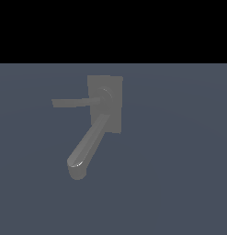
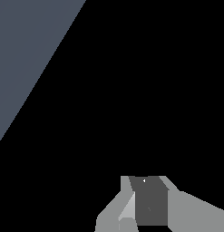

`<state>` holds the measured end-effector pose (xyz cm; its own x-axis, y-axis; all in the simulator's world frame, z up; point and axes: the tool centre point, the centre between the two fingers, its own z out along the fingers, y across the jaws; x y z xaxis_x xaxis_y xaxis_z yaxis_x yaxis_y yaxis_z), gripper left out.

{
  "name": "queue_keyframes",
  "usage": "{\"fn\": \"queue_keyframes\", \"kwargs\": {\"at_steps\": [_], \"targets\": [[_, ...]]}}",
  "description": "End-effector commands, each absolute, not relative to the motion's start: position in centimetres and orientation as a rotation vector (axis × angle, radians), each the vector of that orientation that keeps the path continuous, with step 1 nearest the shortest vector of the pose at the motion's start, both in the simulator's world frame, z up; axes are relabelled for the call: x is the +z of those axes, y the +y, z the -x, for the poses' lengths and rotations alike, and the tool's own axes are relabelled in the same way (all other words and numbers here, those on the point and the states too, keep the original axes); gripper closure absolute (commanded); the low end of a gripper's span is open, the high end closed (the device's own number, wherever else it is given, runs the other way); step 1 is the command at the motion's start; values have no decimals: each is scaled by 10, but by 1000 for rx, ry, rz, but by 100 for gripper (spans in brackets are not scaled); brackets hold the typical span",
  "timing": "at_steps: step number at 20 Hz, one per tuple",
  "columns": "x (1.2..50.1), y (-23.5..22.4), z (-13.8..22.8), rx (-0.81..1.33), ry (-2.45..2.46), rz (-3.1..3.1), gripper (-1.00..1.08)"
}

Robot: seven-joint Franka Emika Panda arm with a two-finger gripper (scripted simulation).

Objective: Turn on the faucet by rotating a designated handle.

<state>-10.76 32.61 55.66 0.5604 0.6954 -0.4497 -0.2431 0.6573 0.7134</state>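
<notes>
Since only the wrist view shows the gripper [image 2: 147, 213], start there: two pale finger shapes flank a darker block w/ nothing visible between them, but I cannot tell whether the jaws are parted or closed from this crop. No faucet in that view, just black void and a slab of blue-grey floor [image 2: 27, 54]. The arm doesn't appear in the exterior view at all, so the gripper is apparently well apart from the fixture.

The faucet [image 1: 104, 104] sits a bit left of centre in the exterior view. From the base plate [image 1: 116, 92], the handle [image 1: 73, 102] juts toward 9 o'clock, long axis nearly level, wider at the free end and narrowing to the round hub [image 1: 104, 96]. The spout [image 1: 89, 146] runs toward 7 o'clock, thick & tubular, tip turned down.

Handling, as a guess: the lever looks rigid, thin and flat, hinged at the hub, so it should swing rather than lift; resistance is prob. modest. The matte surface gives no sign of being slippery, though a flat blade offers little to pinch. Best contact is likely near the free end at 9 o'clock, for max leverage; pushing the edge sideways should do as well as clamping. Avoid the spout, the thicker neighbour.
</notes>
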Motion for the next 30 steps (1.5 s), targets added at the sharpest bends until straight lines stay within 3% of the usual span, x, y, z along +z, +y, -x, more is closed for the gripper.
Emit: {"fn": "queue_keyframes", "kwargs": {"at_steps": [1, 9, 18, 24, 30], "targets": [[522, 338, 94, 556, 861, -565, 108], [386, 339, 48, 355, 1102, -358, 108], [231, 279, 15, 85, 1366, -214, 108], [166, 236, 11, -46, 1480, -174, 108], [132, 209, 13, -121, 1542, -158, 108]]}}
